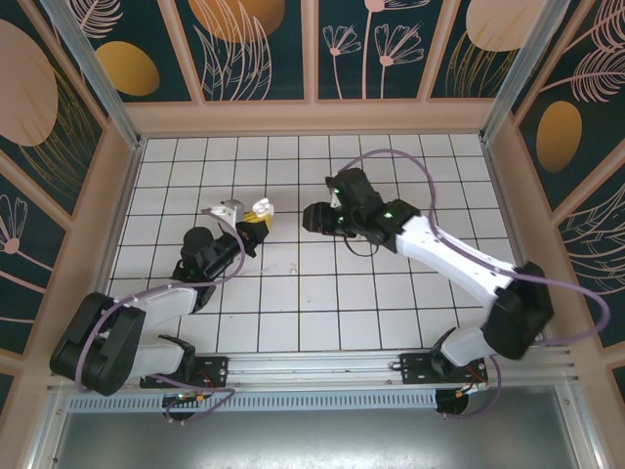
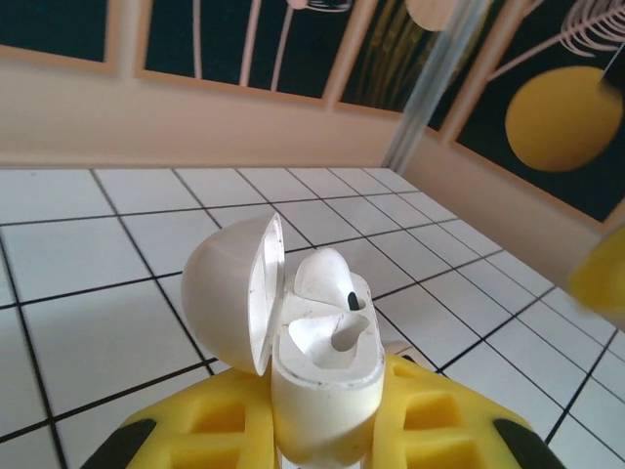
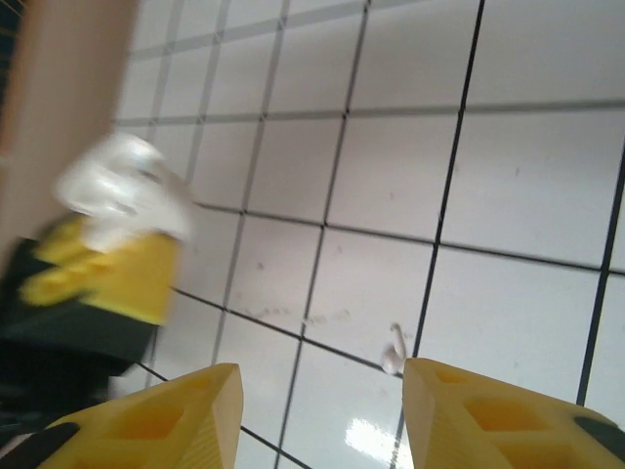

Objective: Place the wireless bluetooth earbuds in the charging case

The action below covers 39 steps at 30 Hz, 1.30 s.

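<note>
Right wrist: earbud (image 3: 393, 354) on bare tiles (image 3: 508, 205)

Robot lab cell: aluminium frame post (image 1: 90, 66), gridded tabletop (image 1: 293, 313), botanical-print wall panels (image 1: 256, 49), left arm (image 1: 164, 305), right arm (image 1: 459, 264) bolted to rail (image 1: 322, 364).

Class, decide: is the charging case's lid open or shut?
Open: the charging case has its lid swung left, exposing an earbud sitting inside.

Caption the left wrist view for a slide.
Left gripper grips the open case, lid swung left, one earbud sitting inside.
</note>
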{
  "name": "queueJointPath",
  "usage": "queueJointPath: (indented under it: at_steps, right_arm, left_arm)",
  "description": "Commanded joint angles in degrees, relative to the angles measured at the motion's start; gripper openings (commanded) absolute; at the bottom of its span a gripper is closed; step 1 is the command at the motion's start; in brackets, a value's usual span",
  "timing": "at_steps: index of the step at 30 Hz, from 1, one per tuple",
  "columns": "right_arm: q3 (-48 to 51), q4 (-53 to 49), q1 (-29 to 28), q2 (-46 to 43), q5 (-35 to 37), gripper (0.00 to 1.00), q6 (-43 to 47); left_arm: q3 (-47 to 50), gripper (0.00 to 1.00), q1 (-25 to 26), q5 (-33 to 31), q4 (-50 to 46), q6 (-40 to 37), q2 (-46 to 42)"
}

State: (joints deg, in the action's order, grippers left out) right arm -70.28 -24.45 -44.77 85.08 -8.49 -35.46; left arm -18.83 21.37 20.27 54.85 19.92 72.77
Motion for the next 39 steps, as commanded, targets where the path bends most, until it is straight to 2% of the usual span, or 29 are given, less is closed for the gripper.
queueJointPath:
  at_steps: [1,9,18,29,39]
  right_arm:
    - [-3.9,-4.6,-0.2,6.5,-5.8,0.46,1.2]
    - [-14.7,-6.9,-3.0,23.8,-12.3,0.41,8.3]
    - [-21.1,-9.1,-4.4,35.3,-15.6,0.4,13.1]
    - [-21.1,-9.9,-4.8,39.3,-16.4,0.4,15.2]
    - [-18.6,-16.3,-4.9,36.8,-9.8,0.39,16.6]
  left_arm:
    - [-0.4,0.16,-2.5,-2.7,-6.1,4.6,-3.4]
    - [1.1,0.16,-7.5,-4.3,-13.7,7.1,-10.0]
    - [1.5,0.16,-8.9,-5.3,-17.1,6.0,-13.0]
    - [1.9,0.17,-9.0,-4.5,-17.1,6.3,-13.8]
    - [1.6,0.17,-9.0,-4.0,-17.3,6.0,-13.8]
